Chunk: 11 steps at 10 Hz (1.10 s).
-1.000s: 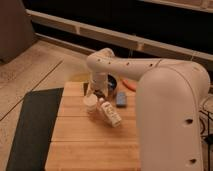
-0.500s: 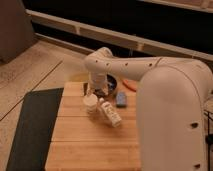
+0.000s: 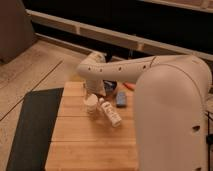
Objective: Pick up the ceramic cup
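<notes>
Right now, the wooden tabletop is seen from above its near edge, and 1 white arm is stretched across it from the right side toward the far-left corner. The gripper is pointed downward just above the ceramic cup. It is largely covered by the wrist, so whether it is apart, together or clamped on anything cannot be told. Whether the cup is being touched cannot be told either.

The ceramic cup is stood upright on the boards, round rim up. It is placed in the far-left part of the tabletop, nearer the far edge than the near edge and a little in from the left edge.

Just to its right, 1 cream bottle is laid on its side at a slant. One end is set close beside the cup (contact cannot be judged) and the other is turned toward the middle of the tabletop. Beyond the bottle, toward the far edge, 1 blue object is laid flat. A dark rounded shape is glimpsed at the far edge, mostly covered by the arm, with a small orange item beside it.

The near half of the tabletop is crossed only by the bulk of the arm on the right. A dark mat is spread on the floor along the left edge.
</notes>
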Available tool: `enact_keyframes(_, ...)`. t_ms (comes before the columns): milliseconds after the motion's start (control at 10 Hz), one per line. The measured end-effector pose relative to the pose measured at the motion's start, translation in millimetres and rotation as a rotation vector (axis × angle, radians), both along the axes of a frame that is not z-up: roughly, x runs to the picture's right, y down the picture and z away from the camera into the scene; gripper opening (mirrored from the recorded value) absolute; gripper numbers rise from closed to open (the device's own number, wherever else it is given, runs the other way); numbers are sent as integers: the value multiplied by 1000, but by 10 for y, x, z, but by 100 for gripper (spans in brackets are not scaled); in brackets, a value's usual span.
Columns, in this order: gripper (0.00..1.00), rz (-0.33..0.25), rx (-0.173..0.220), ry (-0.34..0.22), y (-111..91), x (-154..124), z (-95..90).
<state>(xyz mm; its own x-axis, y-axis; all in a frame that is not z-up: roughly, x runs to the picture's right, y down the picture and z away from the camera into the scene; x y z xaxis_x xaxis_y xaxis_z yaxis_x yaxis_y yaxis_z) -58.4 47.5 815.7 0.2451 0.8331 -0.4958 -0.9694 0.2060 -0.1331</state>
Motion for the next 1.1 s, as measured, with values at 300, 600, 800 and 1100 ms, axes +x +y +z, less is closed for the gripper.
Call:
enact_keyframes(300, 65, 16, -8, 7, 30, 22, 134)
enact_keyframes(600, 65, 14, -38, 5, 129, 16, 289)
enact_keyframes(800, 65, 6, -95, 14, 314, 23, 414)
enact_keyframes(1100, 47, -5, -126, 21, 389, 27, 539)
